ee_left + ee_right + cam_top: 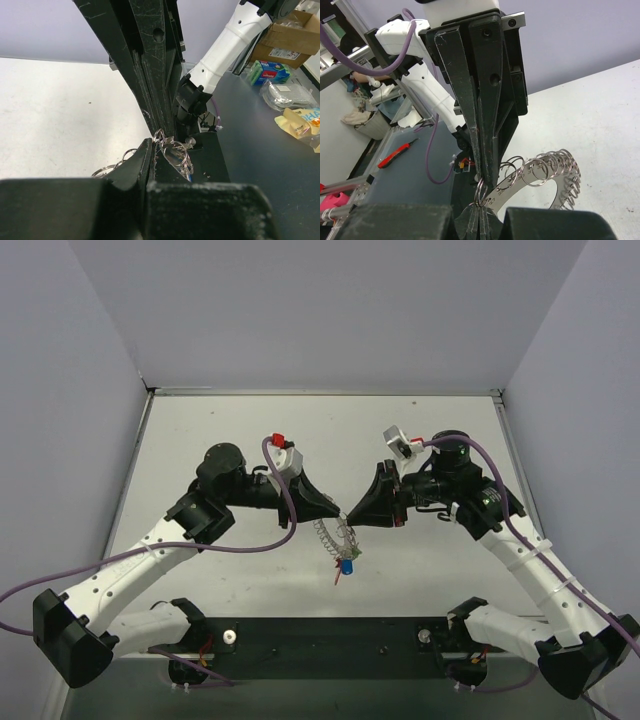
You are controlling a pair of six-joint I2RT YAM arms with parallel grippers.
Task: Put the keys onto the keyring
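**Both grippers pinched on the keyring, mid-table**

Left gripper (336,510) and right gripper (356,514) meet tip to tip, jaws closed, each nipping the keyring (328,538). Loop hangs from that pinch, long axis toward the table's (220,430) near edge. Silvery flat band, curved, with small wire rings along its edge. Blue key (346,565) and red key (338,578) dangle at its low end, seemingly threaded.

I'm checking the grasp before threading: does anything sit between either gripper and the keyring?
Nothing visible does. The left gripper and the right gripper are each shut on the keyring itself, their tips nearly meeting.
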